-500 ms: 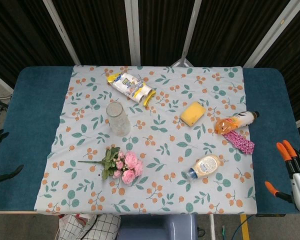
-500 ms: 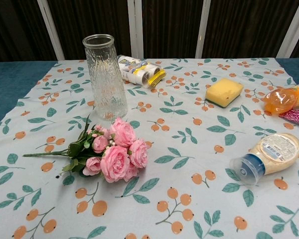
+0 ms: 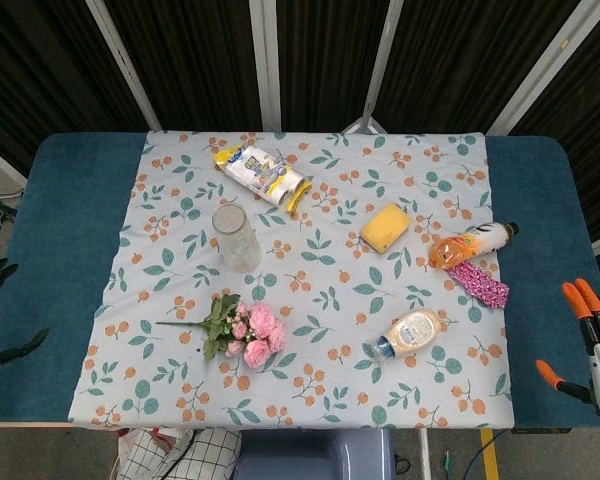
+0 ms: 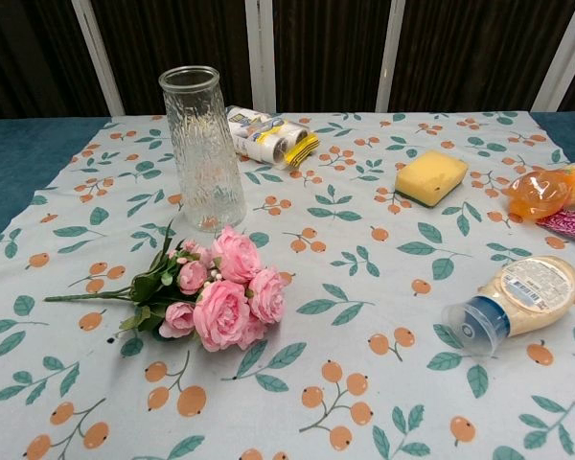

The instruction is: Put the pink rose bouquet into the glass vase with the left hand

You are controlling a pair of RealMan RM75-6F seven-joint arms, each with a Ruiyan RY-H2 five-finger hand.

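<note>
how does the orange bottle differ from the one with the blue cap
The orange bottle is orange with a white label and a black cap; the blue-capped bottle is cream with a label. The orange bottle lies by the cloth's right edge, touching a pink item; the blue-capped bottle lies nearer the front, apart from other things. The orange one's cap points right and away, the other's left and toward the front. Both lie on their sides.

A staged test room: dark ribbed wall panels (image 3: 190, 60) behind a bench (image 3: 60, 220) under a fruit-print cloth (image 3: 310, 290).
</note>
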